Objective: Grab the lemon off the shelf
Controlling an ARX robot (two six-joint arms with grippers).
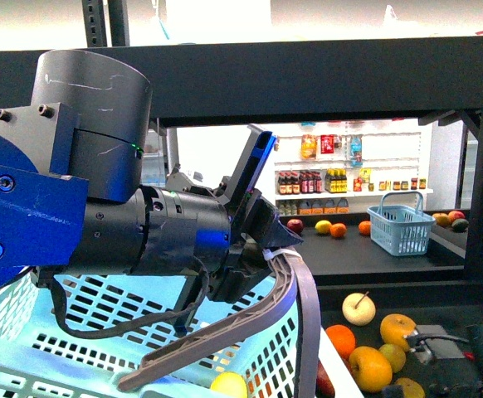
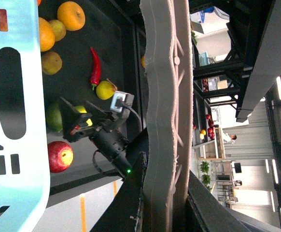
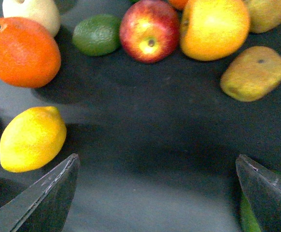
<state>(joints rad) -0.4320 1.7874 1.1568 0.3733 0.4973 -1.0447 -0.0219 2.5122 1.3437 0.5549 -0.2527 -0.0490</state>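
The lemon point(image 3: 32, 139), bright yellow and oval, lies on the shelf's dark board point(image 3: 160, 121). My right gripper point(image 3: 156, 156) is open just above that board. The lemon sits outside one of its fingers point(image 3: 49, 193), close beside it, and nothing is between the fingers. In the left wrist view the right gripper point(image 2: 80, 121) shows among the fruit, with the lemon point(image 2: 81, 109) partly hidden by it. My left gripper point(image 1: 270, 249) is shut on the grey basket handle point(image 1: 225, 332), which also runs through the left wrist view point(image 2: 162, 96). The shelf point(image 1: 308, 70) is a black rack.
Near the lemon lie an orange point(image 3: 22, 50), a lime point(image 3: 97, 34), a red apple point(image 3: 150, 29), a yellow-orange fruit point(image 3: 213, 26) and a brownish fruit point(image 3: 254, 72). A red chili point(image 2: 95, 67) lies further off. The pale blue basket point(image 1: 59, 332) hangs under my left arm. A small blue basket point(image 1: 401, 228) stands behind.
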